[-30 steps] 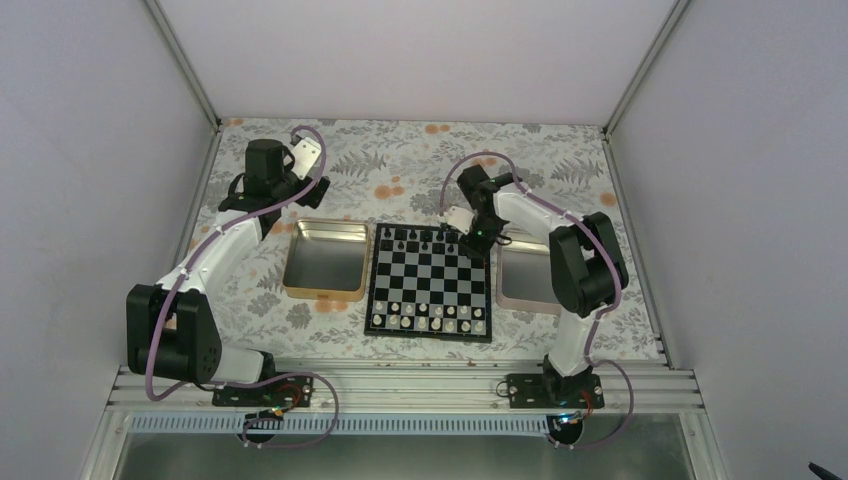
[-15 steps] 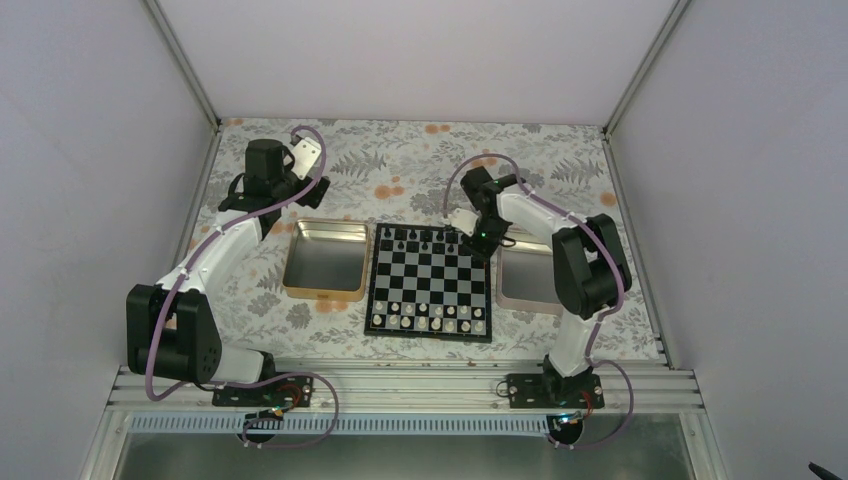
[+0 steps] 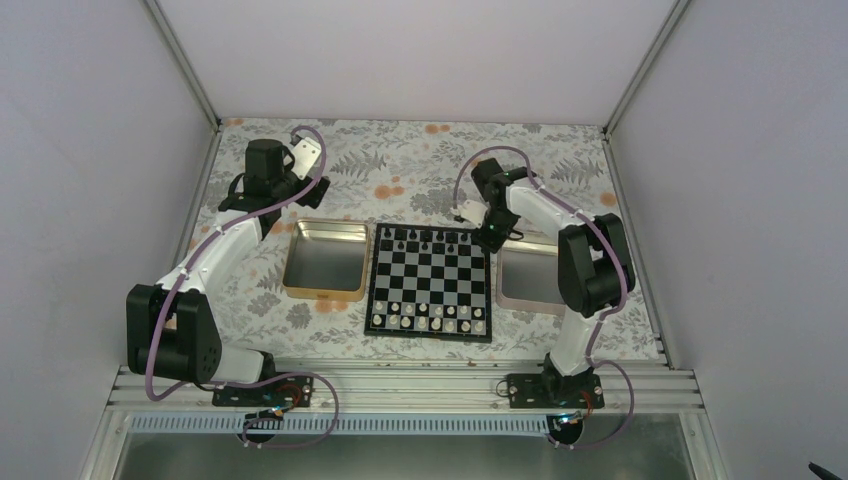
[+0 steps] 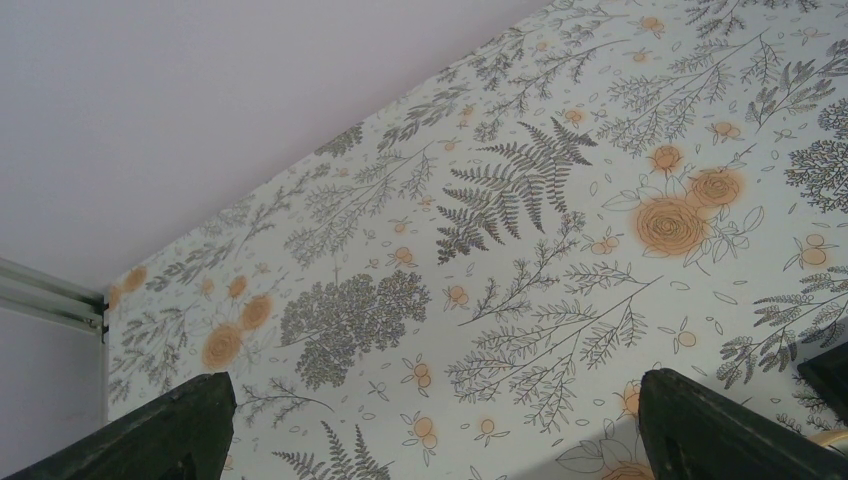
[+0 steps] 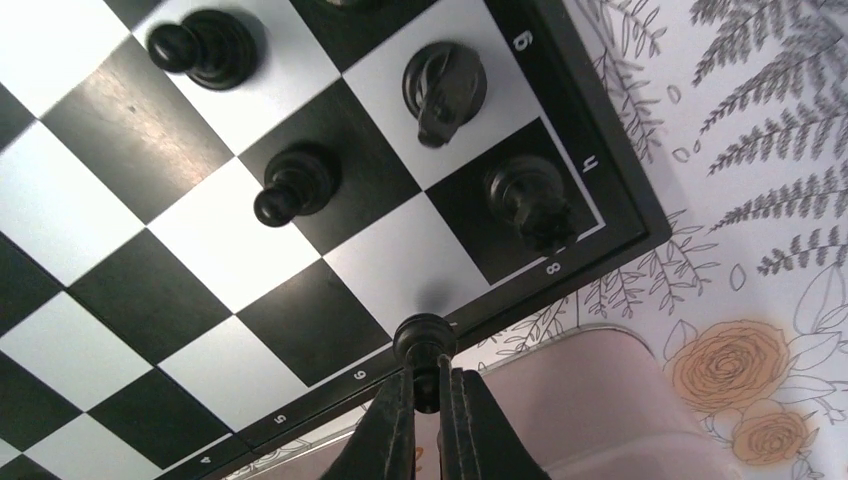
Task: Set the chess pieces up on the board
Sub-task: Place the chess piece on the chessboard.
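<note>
1. The right fingers (image 5: 392, 425) are pinched shut on a black pawn (image 5: 424, 345), held at their very tips.
2. It hovers over the far right corner of the board (image 5: 300, 330), beside the tray (image 5: 610, 400), probably heading for an empty pawn square.
3. The left fingers (image 4: 185, 430) are spread wide and empty over the far left of the desk (image 4: 500, 200), out of the way.

Crowded corner
Round the pawn (image 5: 424, 340) our right gripper (image 5: 428, 400) holds, black pieces (image 5: 443, 85) block ten to one o'clock; the board (image 5: 300, 320) lies open at eight.
</note>
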